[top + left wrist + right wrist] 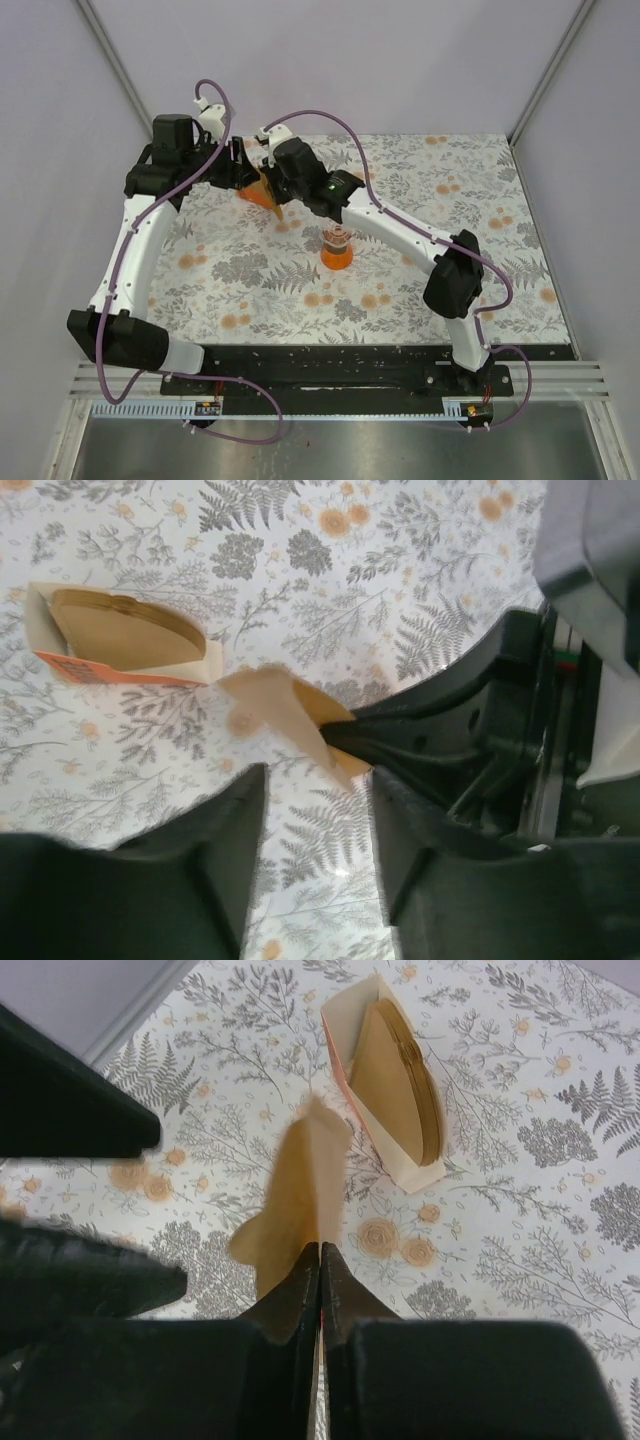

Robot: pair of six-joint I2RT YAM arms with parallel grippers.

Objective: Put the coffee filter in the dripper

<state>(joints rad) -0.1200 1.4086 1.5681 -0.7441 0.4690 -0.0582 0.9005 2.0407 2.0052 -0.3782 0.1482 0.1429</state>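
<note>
My right gripper [320,1258] is shut on one tan coffee filter [297,1195] and holds it above the table, the paper sticking out past the fingertips. The same filter [275,712] shows in the left wrist view, pinched by the right gripper's dark fingers [400,742]. My left gripper [315,815] is open and empty, just short of the filter, with only tablecloth between its jaws. In the top view both grippers meet at the back left, left [240,172] and right [270,185]. The dripper [337,248], a clear cone on an orange base, stands mid-table in front of them.
The orange wedge-shaped holder [398,1095] with its stack of tan papers lies on the floral tablecloth just beyond the held filter; it also shows in the left wrist view [120,640] and the top view [262,195]. Grey walls enclose the table on three sides.
</note>
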